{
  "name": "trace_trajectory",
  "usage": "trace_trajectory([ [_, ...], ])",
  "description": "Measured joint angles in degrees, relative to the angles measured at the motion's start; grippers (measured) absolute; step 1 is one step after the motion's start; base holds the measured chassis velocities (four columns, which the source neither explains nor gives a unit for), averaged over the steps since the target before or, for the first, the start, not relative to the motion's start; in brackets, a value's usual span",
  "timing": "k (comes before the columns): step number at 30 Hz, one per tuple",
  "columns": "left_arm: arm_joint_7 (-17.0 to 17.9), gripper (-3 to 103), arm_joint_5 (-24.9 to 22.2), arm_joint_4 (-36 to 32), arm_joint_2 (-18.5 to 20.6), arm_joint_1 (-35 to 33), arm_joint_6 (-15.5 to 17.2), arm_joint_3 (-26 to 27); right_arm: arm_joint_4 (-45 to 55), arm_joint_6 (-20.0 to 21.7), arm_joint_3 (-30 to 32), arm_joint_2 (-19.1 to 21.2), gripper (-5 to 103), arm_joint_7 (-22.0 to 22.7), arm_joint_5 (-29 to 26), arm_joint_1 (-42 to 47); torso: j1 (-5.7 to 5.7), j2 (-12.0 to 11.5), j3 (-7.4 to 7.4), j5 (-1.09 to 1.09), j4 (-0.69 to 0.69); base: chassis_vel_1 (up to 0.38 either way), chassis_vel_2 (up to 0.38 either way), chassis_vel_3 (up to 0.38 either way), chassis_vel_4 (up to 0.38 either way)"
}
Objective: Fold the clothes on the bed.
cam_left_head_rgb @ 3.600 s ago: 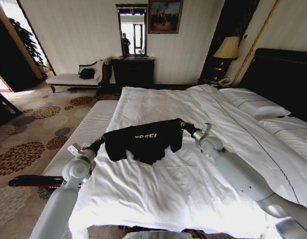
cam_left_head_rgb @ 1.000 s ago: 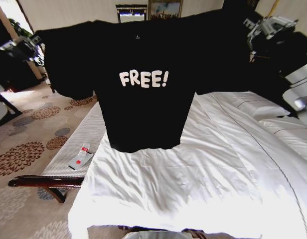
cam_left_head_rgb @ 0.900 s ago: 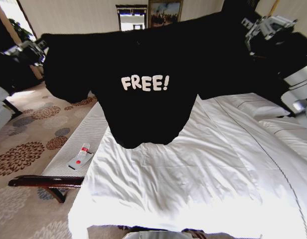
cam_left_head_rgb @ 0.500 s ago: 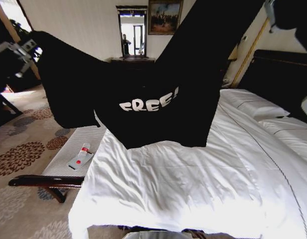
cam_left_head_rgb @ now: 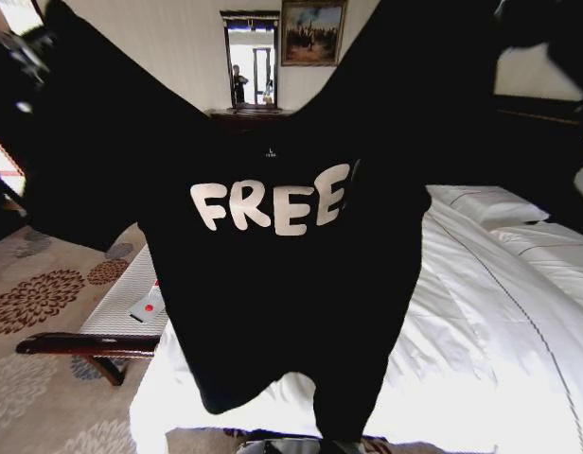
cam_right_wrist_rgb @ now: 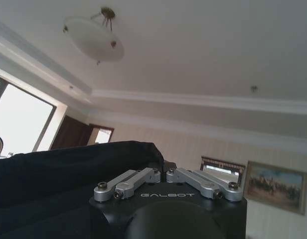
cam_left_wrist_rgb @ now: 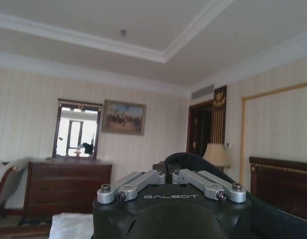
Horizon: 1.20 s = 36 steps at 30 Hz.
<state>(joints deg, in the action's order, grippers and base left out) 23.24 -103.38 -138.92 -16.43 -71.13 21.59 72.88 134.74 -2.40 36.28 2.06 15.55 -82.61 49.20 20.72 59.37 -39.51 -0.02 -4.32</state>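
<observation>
Hotel-type room w/ patterned carpet (cam_left_head_rgb: 45,293) on the left, dresser (cam_left_wrist_rgb: 69,184) and framed painting (cam_left_head_rgb: 313,30) on the far wall. The bed (cam_left_head_rgb: 500,312), white sheets, lies below. Black T-shirt (cam_left_head_rgb: 273,284) hangs in the air above the bed's near end, spread wide, white "FREE" facing the head cam. Left gripper (cam_left_wrist_rgb: 166,174) has jaws pinching dark cloth; right gripper (cam_right_wrist_rgb: 163,172) likewise, jaws pressed on T-shirt fabric. Bench (cam_left_head_rgb: 131,303) sits beside the bed.
</observation>
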Motion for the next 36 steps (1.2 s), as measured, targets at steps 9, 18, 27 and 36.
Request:
trace_trajectory([
  [9, 0.3, 1, 26.3, 9.5, -12.1, 2.2, 1.2, -38.9, -12.0, 0.6, -27.3, -16.8, 0, 1.4, 14.6, 2.2, 0.01, 0.0, 0.00, -0.01, 0.01, 0.000, 0.000, 0.000, 0.000],
  [18, 1.2, 1, 36.0, 24.5, -22.6, 14.4, 1.3, -58.4, -29.5, -1.2, -37.1, -28.0, 0, -1.2, 24.1, -1.9, 0.01, 0.0, 0.00, 0.01, -0.03, 0.000, 0.000, 0.000, 0.000],
  [27, 1.2, 1, 36.9, 33.7, -27.4, 24.6, 0.8, -66.5, -41.2, -3.6, -42.8, -36.5, 0, -1.7, 27.6, -11.2, 0.00, 0.0, 0.01, -0.03, 0.01, 0.000, 0.000, 0.000, 0.000],
  [36, 1.5, 1, 36.9, 45.6, -35.2, 36.9, 0.8, -75.2, -56.2, -4.8, -49.7, -46.5, 0, -2.0, 32.8, -19.9, 0.01, 0.0, 0.00, 0.00, 0.01, 0.000, 0.000, 0.000, 0.000],
])
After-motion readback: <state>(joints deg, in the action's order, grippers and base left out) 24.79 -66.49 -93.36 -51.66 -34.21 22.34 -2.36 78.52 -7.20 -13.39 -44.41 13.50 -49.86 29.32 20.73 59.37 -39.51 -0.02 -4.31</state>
